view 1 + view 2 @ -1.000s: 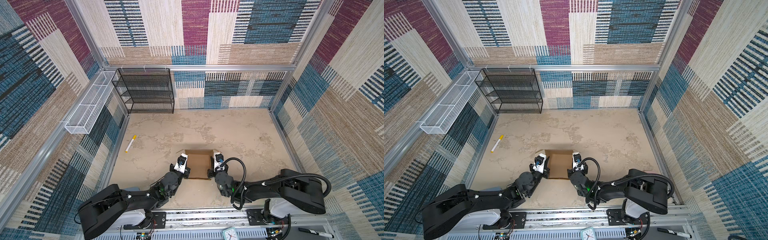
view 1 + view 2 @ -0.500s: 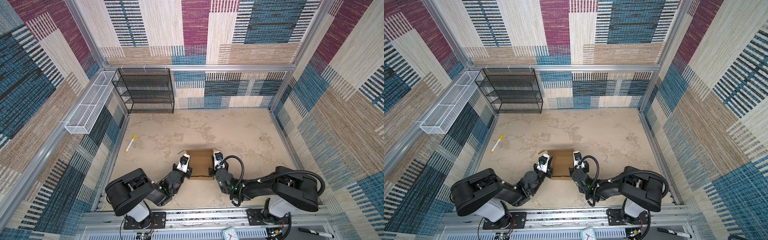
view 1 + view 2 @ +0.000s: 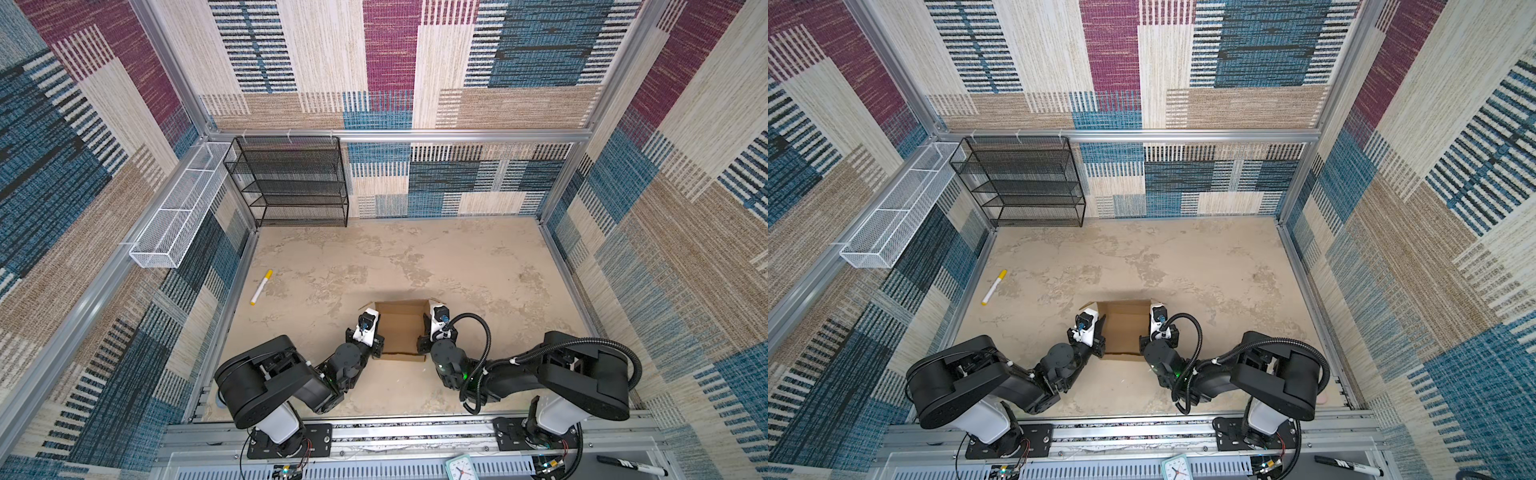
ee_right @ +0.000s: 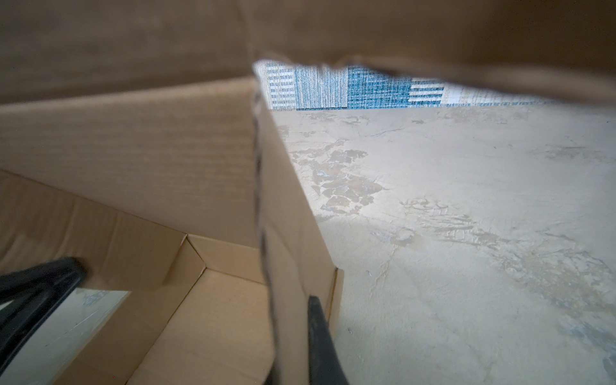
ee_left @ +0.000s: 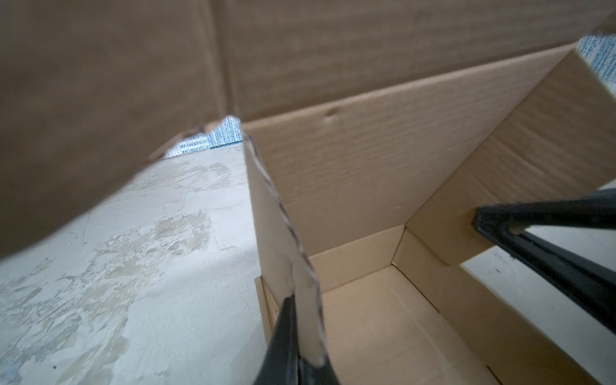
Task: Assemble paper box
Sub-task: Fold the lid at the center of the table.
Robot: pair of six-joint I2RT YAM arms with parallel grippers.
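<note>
Plain brown corrugated cardboard box (image 3: 401, 332) sits on the mottled beige tabletop (image 3: 457, 257), near the front edge, between the two arms, open side up. Left pincer (image 5: 301, 350) is clamped on the box's left side wall: one finger outside, one inside, wall edge between them. Right pincer (image 4: 293, 360) grips the right side wall the same way. Both walls are upright. A blurred cardboard flap fills the top of both wrist views.
</note>
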